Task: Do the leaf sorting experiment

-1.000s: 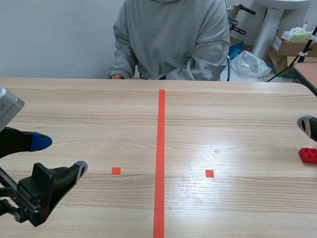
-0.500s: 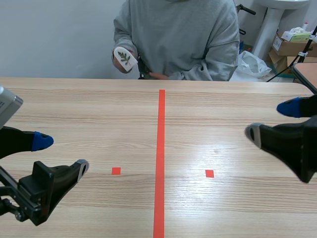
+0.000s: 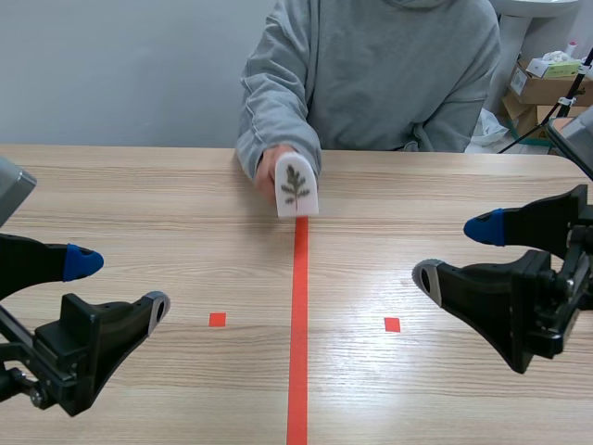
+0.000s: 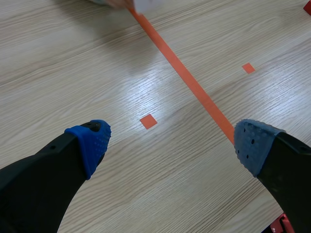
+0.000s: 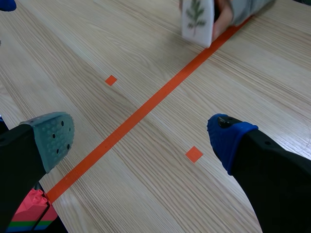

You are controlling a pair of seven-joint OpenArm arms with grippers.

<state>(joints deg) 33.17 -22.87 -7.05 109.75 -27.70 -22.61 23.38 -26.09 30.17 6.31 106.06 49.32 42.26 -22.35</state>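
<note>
Hand (image 3: pixel 269 165) just brought leaf card (image 3: pixel 296 188) to upper centre; left tool (image 3: pixel 121 284), right tool (image 3: pixel 455 251) wide open, empty; sorting may start

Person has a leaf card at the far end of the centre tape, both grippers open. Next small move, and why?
Probably hold both arms in place. The leaf card is in the person's hand, upright at the far end of the centre tape. The left gripper and right gripper are open and short of it; reaching now risks the hand.
</note>
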